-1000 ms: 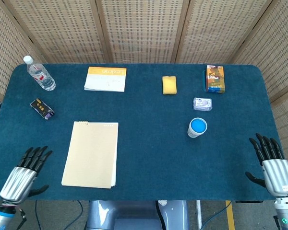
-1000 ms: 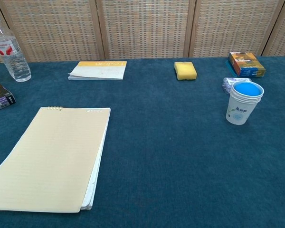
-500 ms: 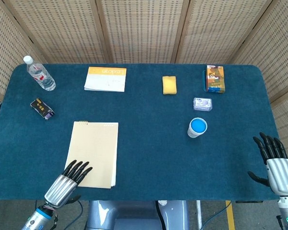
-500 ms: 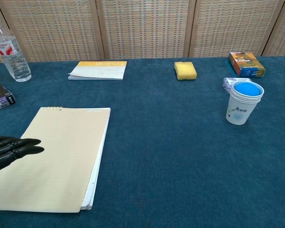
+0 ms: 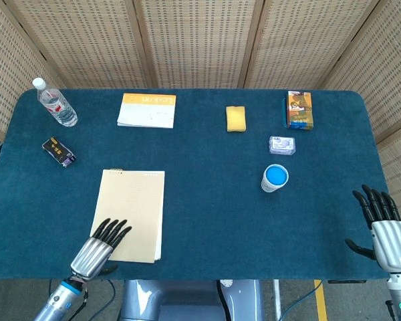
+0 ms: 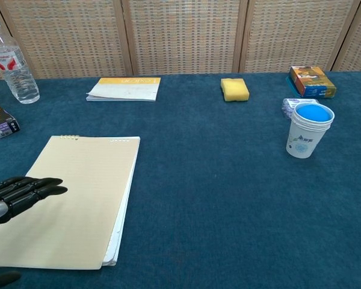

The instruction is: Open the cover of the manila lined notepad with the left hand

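Manila lined notepad (image 5: 127, 215) lies closed; the left hand (image 5: 101, 244) hovers over its near corner, fingers apart, empty. Only the head view shows the right hand (image 5: 385, 229), also spread and empty.

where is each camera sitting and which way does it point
Head view: high above the near table edge, looking steeply down on the whole table; shows the left hand over the manila notepad and the right hand by the right edge.
Chest view: low at the near edge, looking across the table toward the woven screens; only the left hand shows, over the notepad.
Shared: left hand, notepad, paper cup, yellow sponge.
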You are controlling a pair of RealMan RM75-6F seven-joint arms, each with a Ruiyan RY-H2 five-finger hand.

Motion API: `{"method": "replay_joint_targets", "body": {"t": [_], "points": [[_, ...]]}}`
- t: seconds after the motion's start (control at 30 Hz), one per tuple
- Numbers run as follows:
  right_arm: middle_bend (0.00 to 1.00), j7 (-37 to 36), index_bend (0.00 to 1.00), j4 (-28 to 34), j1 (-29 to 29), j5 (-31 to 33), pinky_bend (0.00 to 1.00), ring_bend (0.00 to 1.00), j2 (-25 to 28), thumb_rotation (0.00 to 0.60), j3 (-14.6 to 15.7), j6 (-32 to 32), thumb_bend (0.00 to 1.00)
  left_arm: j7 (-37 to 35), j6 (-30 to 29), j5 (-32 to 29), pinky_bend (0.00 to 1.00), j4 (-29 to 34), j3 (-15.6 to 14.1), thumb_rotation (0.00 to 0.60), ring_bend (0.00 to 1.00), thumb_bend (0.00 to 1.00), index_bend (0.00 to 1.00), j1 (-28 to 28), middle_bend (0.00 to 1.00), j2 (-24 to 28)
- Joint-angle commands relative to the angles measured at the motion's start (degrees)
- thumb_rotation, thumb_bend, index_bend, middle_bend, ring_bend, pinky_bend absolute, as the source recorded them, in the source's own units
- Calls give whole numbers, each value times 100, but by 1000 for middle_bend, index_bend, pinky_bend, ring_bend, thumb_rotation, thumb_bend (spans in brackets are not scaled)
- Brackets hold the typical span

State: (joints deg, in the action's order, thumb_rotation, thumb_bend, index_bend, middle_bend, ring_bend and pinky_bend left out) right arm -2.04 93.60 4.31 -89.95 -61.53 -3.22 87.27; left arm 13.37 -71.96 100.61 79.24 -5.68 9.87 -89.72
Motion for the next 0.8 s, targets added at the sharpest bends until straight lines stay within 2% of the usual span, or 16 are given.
{"method": "replay_joint_targets", "body": {"t": [0.03,0.5,0.8], "points": [[0,4,14,-4,3,5,0,0,-6,600,2,-11,0,-78,30,-75,0,-105,12,600,0,226,0,31,0,-52],[0,55,15,-14,12,16,0,0,-33,600,13,-46,0,-274,120,-345,0,-452,45,600,0,226,0,125,0,-200],[0,74,15,-15,17,28,0,0,-39,600,10,-56,0,-402,33,-377,0,-445,23,600,0,225,0,164,0,-153]]}}
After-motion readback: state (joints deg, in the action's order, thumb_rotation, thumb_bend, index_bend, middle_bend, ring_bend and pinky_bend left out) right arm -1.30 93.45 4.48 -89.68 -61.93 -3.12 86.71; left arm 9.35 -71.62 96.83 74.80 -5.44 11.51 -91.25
